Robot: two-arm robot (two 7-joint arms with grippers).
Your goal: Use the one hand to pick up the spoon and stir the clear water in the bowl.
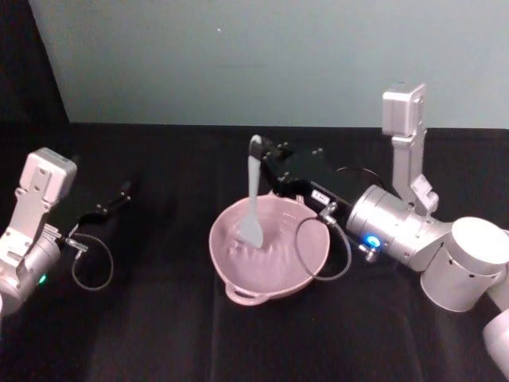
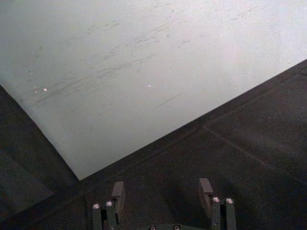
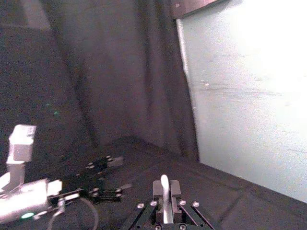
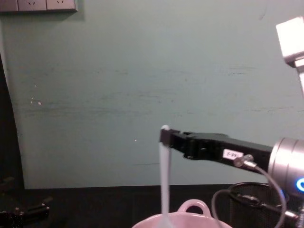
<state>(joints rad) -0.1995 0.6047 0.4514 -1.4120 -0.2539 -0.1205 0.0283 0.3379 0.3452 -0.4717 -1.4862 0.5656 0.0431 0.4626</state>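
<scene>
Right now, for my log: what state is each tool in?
Left tool: open, holding nothing.
Right tool: closed on the spoon, its head in the bowl.

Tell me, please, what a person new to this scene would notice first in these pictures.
The eye goes first to the white spoon, standing almost upright with its flat head down in the pink bowl at the middle of the black table. The right gripper is shut on the top of its handle, reaching in from the right. The left gripper rests open, far to the left.
</scene>
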